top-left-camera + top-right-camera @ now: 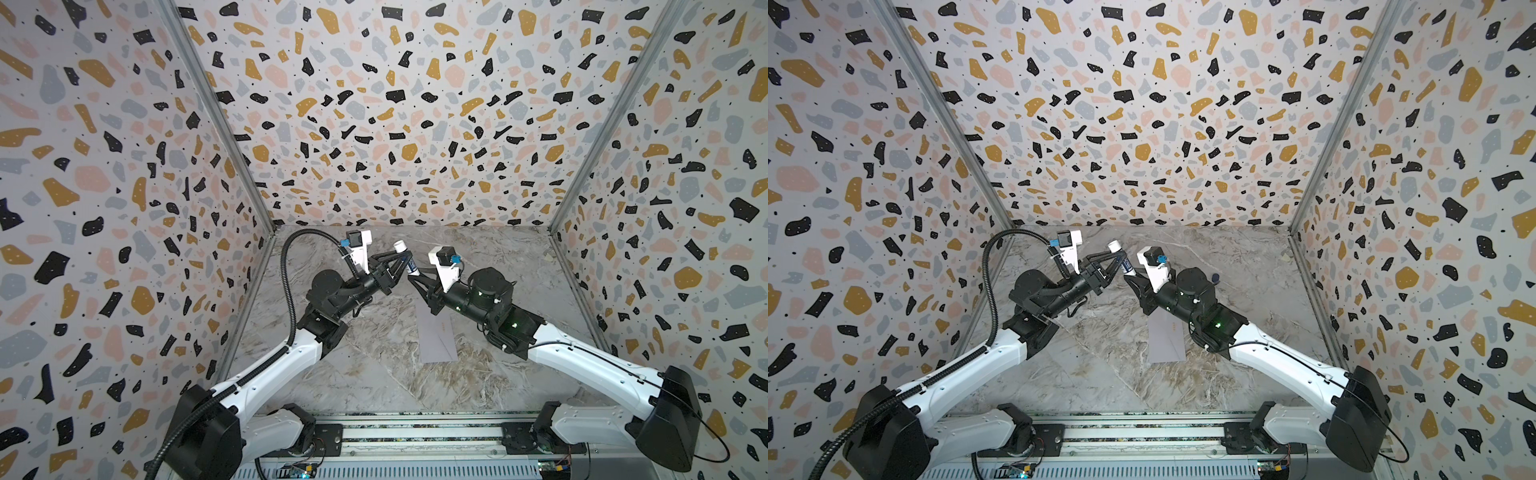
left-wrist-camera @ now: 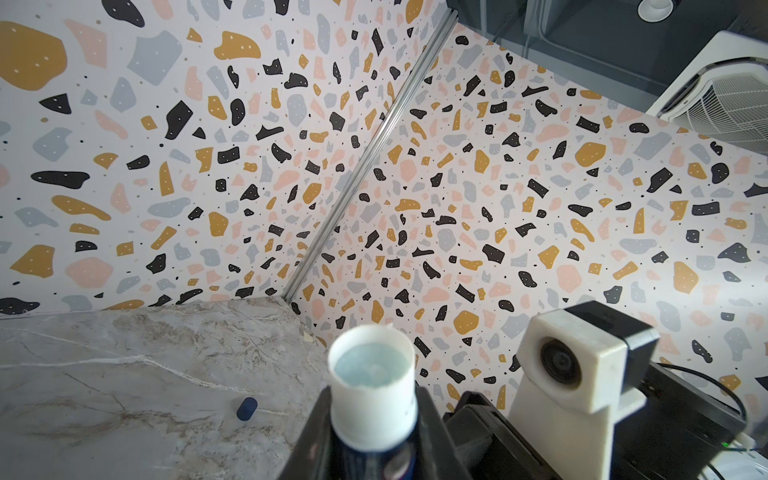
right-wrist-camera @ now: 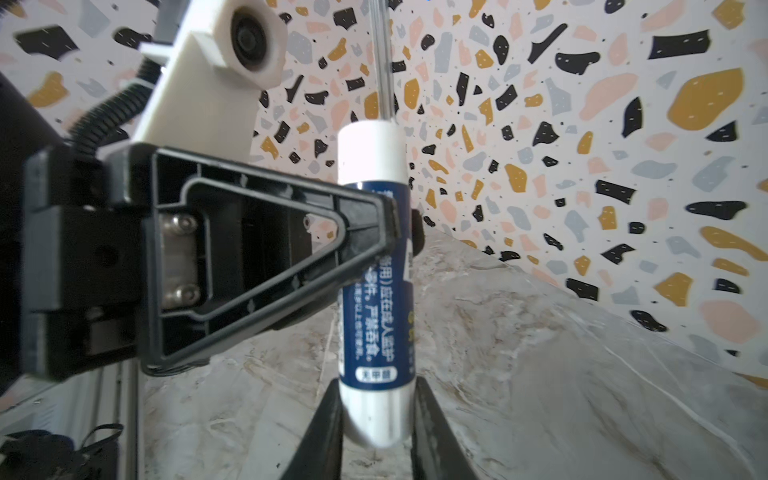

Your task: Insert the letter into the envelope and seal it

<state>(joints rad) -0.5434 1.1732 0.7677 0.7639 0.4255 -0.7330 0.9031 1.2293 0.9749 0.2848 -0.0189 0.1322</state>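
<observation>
My left gripper (image 2: 372, 444) and right gripper (image 3: 376, 419) both grip the uncapped glue stick (image 3: 374, 324) above the worktop (image 1: 353, 374), the envelope (image 1: 436, 340) lies flat near its middle, and the letter is not visible, so I judge it is already inside and the sealing remains.

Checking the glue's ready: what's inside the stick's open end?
Pale blue glue fills the white open end of the glue stick; the left gripper covers the tube below.
</observation>
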